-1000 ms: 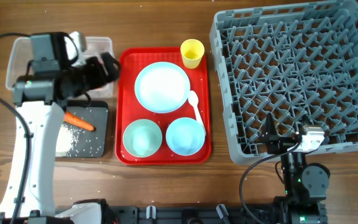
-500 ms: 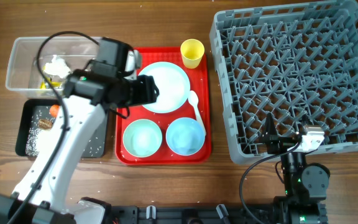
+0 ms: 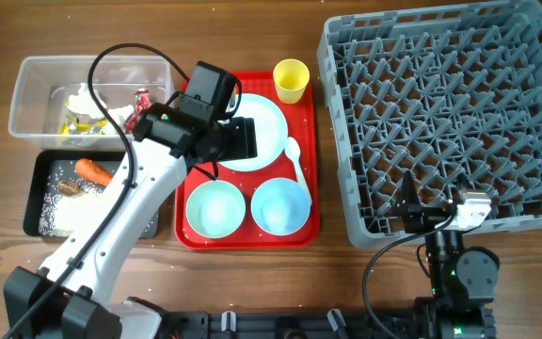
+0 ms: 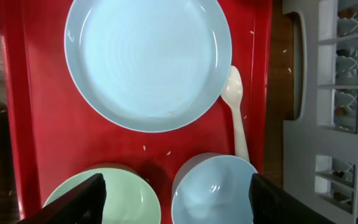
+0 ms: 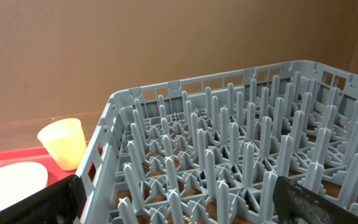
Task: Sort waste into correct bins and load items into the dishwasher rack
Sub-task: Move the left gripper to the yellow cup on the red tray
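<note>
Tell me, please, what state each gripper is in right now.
Left gripper: open, holding nothing.
Right gripper: open, holding nothing.

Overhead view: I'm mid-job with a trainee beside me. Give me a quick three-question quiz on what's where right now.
1. True or false: the dishwasher rack holds no dishes.
2. Short answer: which arm's gripper hangs over the red tray?
3. Pick one: the carrot lies in
A. the dishwasher rack
B. the black tray
C. the red tray

Key:
1. True.
2. The left gripper, above the plate.
3. B.
</note>
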You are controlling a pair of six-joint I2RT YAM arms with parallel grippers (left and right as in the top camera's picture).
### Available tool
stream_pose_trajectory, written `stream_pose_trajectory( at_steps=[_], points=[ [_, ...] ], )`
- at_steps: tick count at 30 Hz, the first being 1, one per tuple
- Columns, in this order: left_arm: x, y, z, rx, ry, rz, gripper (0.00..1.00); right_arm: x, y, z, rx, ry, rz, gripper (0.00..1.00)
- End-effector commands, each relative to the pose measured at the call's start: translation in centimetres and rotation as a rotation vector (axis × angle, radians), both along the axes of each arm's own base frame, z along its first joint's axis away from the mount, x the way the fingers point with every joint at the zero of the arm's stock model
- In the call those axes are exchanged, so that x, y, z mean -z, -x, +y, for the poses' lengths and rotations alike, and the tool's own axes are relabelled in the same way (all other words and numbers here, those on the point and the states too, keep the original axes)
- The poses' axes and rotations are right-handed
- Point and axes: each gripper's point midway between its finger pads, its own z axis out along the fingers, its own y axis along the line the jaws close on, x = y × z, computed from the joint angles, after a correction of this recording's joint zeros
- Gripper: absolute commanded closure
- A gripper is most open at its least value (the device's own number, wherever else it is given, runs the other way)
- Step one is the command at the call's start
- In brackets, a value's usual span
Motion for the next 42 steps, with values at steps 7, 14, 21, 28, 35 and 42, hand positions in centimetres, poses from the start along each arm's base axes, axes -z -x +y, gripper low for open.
stream_pose_trajectory(
  at_steps=[7,14,21,28,35,42],
  points=[
    [0.4,0.7,3.0,-0.064,-0.051,0.058,0.0,-0.1,0.0,1.4,-0.075,-0.143,-0.002,0.0],
    [0.4,0.8,3.1,0.007,-0.076,0.046,0.0,-4.6,1.0,1.5,-0.082,-0.095,-0.023,0.0],
    [-0.6,-1.3,1.6,-0.011,0.005,-0.037,0.18,-11.9,1.1,2.6,-0.146,-0.091,0.048,0.0],
    [-3.9,-7.6,-2.3,-0.012,0.204,-0.282,0.51,-15.3,-1.6,4.5,-0.239,-0.135,0.346,0.01],
    [-1.9,-13.5,-5.5,-0.061,0.36,-0.364,0.53,-13.3,-4.3,4.5,-0.232,-0.151,0.481,0.0],
    [3.0,-17.3,-7.2,-0.101,0.409,-0.382,0.49,-10.5,-5.1,4.4,-0.233,-0.139,0.59,0.0]
  ],
)
